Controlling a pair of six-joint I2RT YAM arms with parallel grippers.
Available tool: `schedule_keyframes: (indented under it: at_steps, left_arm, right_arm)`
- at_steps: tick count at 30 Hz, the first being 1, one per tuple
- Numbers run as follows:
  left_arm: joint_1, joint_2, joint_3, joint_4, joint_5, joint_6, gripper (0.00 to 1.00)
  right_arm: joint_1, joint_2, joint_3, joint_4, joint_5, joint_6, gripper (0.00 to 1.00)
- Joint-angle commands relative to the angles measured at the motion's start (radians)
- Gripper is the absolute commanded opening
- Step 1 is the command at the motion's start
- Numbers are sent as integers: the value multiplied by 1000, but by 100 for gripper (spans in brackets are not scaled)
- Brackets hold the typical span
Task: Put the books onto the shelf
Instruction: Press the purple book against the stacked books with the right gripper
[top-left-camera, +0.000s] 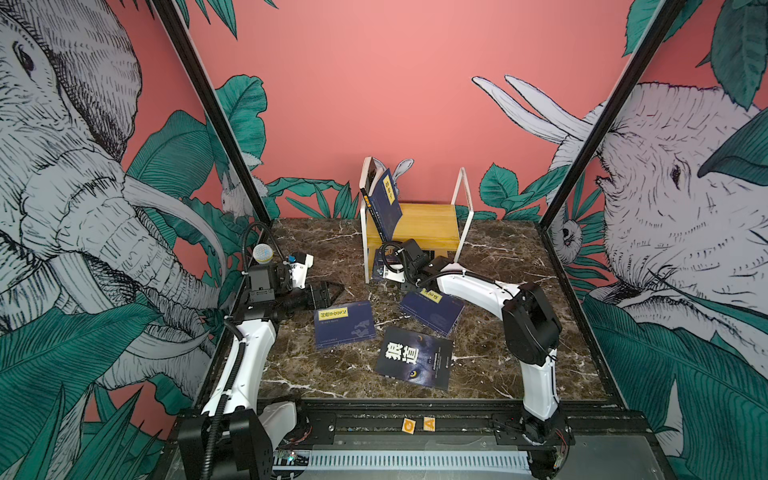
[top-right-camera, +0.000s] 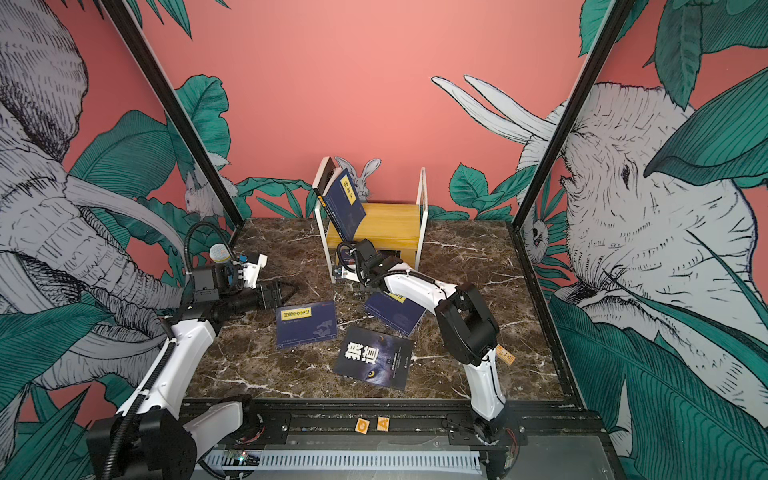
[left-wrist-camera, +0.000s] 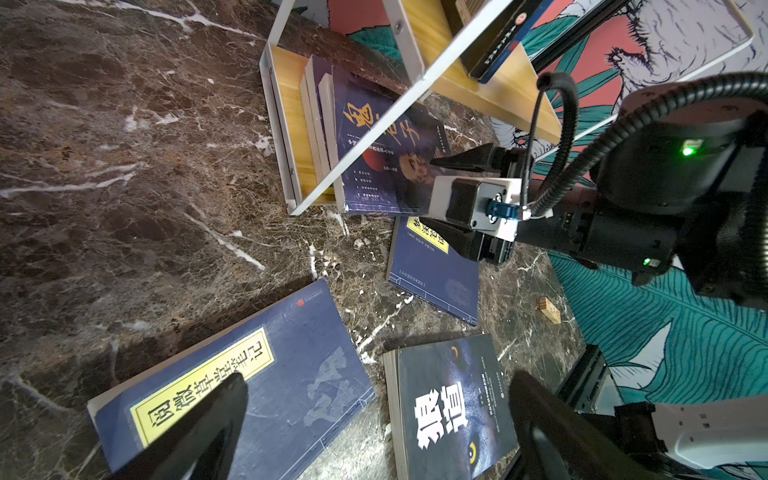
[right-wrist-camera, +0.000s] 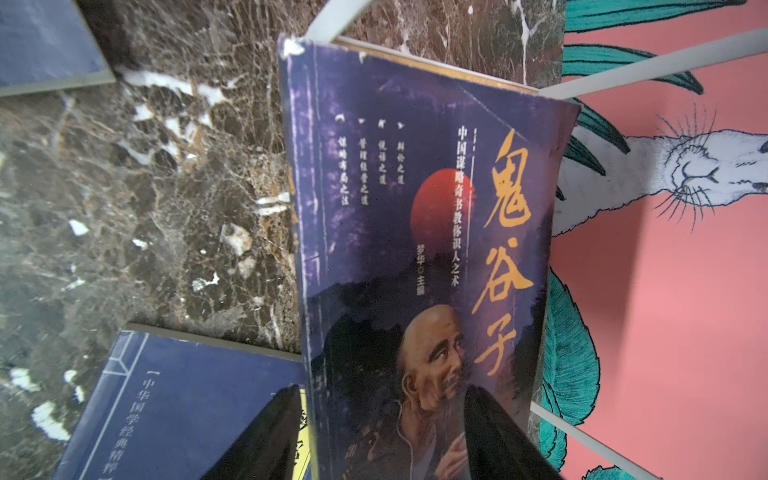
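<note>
Dark marble table (top-left-camera: 519, 291); shelf (top-left-camera: 424, 224) at far centre. Right gripper (right-wrist-camera: 380, 388): jaws parted, straddling a purple book (right-wrist-camera: 415, 208) leaning in the lower tier. Left gripper (top-left-camera: 336, 291): jaws wide apart, hovering at left. First navy book (top-left-camera: 384, 203) leans on the upper tier. Second navy book (top-left-camera: 345, 328), third navy book (top-left-camera: 432, 309) and black book (top-left-camera: 413, 357) lie flat on the table.

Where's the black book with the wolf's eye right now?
In both top views the black wolf-eye book lies flat on the marble table, front centre, just nearer the camera than two navy books.
</note>
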Motion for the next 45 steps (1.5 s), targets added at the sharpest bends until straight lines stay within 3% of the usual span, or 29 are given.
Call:
schedule_keyframes:
  at_steps: [1,11,18,24,36,45]
  left_arm:
    - [7,-21,-5,-1,13,19,99]
    - [7,-21,-11,6,15,18,99]
    - [8,-19,-10,1,12,20,99]
    - [10,-16,-2,-2,12,14,99]
    - [10,-20,-3,-5,14,16,99]
    - [10,-13,2,-8,13,14,99]
  right_arm:
    - [-6,12,15,19,6,-11,63]
    - [-21,36,38,40,30,-28,54]
    - [-22,4,38,-22,-41,-16,60]
    - [-20,4,43,-29,-90,21,58]
    - [-16,79,111,-5,-2,52,47]
    - [-18,88,145,-94,-116,70,56]
